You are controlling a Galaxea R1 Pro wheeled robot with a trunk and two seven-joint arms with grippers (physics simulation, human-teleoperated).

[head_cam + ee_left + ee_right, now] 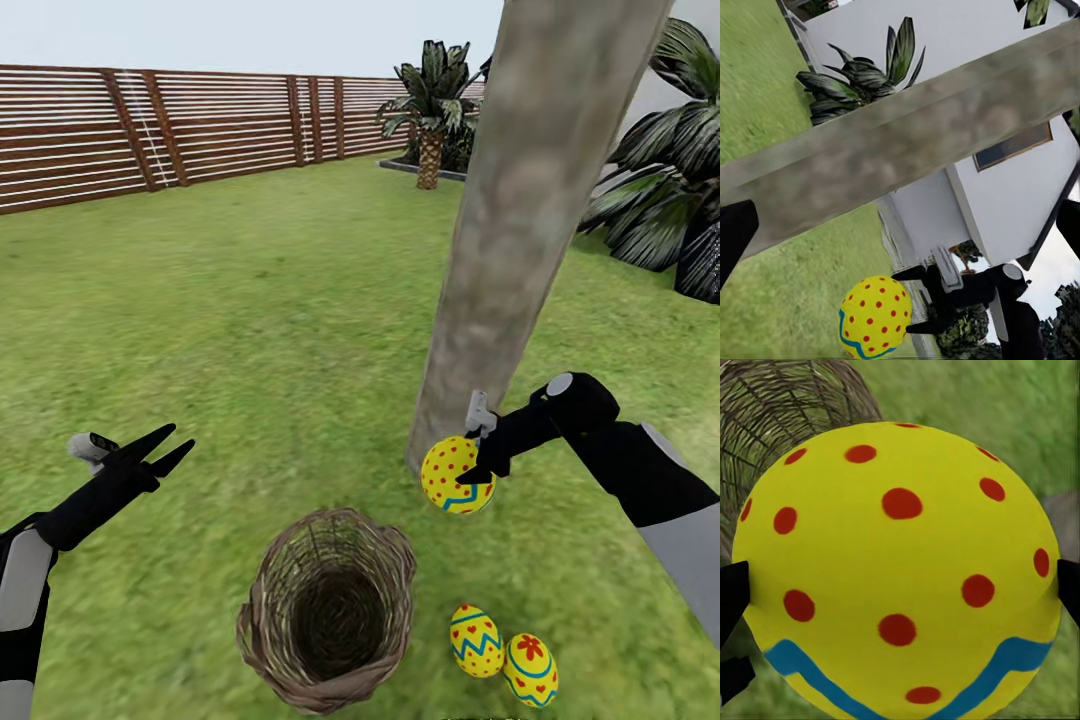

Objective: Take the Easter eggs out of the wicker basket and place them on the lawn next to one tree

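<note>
My right gripper (pixel 478 455) is shut on a yellow Easter egg (pixel 456 476) with red dots and a blue zigzag, held above the lawn (pixel 260 300) at the foot of the grey-beige tree (pixel 520 220). The same egg (pixel 896 570) is close up in the right wrist view and the egg (pixel 874 316) shows again in the left wrist view. Two more Easter eggs (pixel 477 640) (pixel 530 670) lie on the grass to the right of the wicker basket (pixel 328 610), which looks empty. My left gripper (pixel 168 450) hangs open over the grass, left of the basket.
A brown slat fence (pixel 150 130) bounds the lawn at the back. Palm-like plants (pixel 432 110) (pixel 670 200) stand behind and right of the tree. A white house wall (pixel 1005 187) shows past the trunk (pixel 900 150). Open grass lies to the left.
</note>
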